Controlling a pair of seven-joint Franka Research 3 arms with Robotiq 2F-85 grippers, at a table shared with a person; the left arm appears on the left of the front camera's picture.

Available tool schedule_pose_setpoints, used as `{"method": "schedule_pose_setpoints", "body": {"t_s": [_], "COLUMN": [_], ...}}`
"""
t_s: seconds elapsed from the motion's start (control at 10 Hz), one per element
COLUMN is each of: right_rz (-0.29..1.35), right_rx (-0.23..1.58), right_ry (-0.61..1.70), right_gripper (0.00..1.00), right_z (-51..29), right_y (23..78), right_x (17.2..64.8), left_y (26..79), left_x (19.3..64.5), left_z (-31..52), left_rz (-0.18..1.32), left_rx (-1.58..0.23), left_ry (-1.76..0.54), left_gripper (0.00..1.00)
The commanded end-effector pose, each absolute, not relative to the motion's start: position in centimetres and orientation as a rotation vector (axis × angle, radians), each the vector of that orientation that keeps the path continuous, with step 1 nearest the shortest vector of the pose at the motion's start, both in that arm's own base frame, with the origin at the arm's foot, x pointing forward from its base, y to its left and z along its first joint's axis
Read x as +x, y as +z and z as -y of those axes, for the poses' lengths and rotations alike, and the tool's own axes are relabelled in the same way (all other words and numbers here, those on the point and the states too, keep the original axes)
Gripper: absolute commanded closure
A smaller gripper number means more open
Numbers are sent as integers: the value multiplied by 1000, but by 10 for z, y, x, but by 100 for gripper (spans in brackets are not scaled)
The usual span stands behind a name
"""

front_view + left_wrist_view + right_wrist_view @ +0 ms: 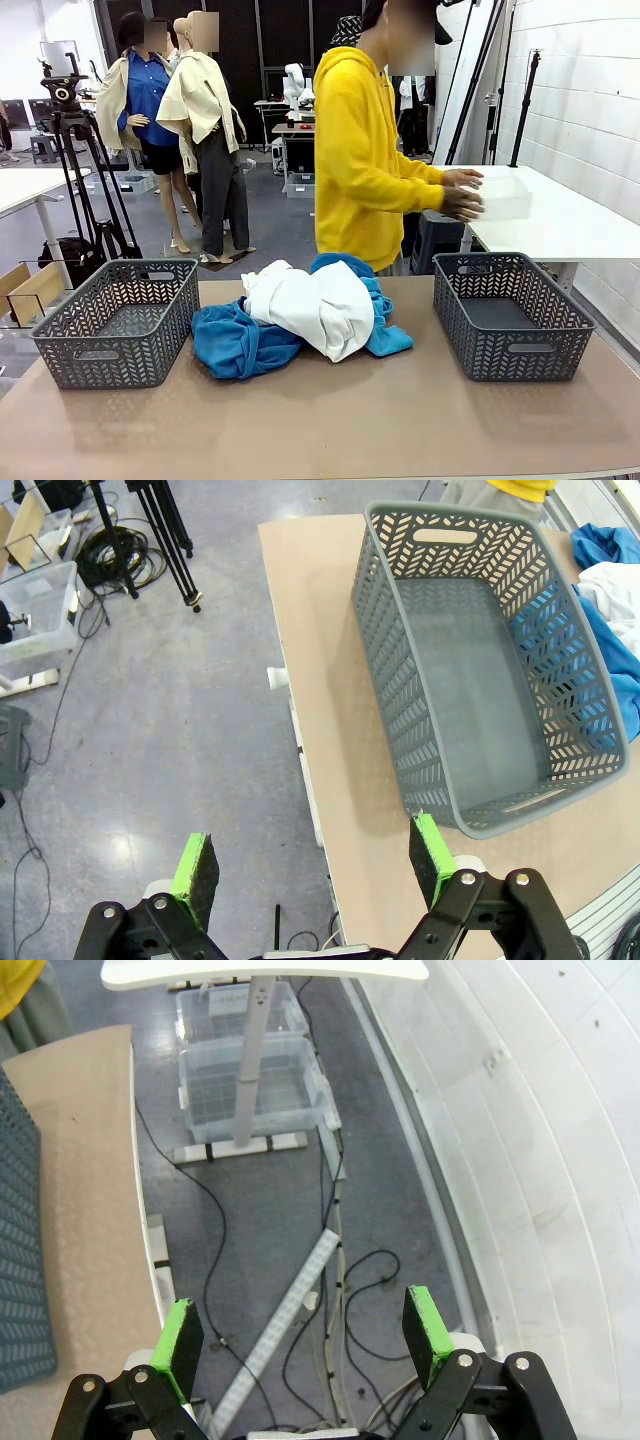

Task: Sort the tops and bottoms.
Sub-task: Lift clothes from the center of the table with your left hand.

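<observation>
Centrally, clothes pile (310,315) lies between left basket (110,352) and right basket (520,350); person (360,150) beyond.

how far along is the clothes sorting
Nothing looks sorted yet: the left basket and right basket are both empty. Nothing is in hand: the left claw and right claw are open and hold nothing. Left to do: the white garment and blue garment, piled between the baskets.
</observation>
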State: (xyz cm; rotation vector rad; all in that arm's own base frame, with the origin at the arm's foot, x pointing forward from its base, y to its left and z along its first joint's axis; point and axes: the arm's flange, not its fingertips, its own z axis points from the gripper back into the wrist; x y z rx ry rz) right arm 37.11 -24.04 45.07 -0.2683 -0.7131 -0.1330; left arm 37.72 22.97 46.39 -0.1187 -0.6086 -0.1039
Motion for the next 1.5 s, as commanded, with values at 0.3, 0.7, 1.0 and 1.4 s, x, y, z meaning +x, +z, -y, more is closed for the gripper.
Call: {"method": "schedule_pose_setpoints", "body": {"t_s": [0.3, 0.7, 1.0, 1.4], "right_rz": [712, 712, 712, 712], "right_rx": [-266, -266, -266, -266], "right_ry": [-134, -134, -134, -134], "right_gripper": [0, 0, 0, 0], "right_z": [242, 242, 242, 242], "right_y": [450, 450, 450, 450], "right_x": [370, 370, 370, 370], "left_y": [462, 462, 462, 462], "left_x": [377, 377, 377, 377], "left_z": [-232, -232, -232, -232], "left_rz": [614, 614, 614, 614], "left_rx": [-126, -126, -126, -126], "left_ry": [-105, -105, -105, -105], "left_gripper": [0, 0, 0, 0]}}
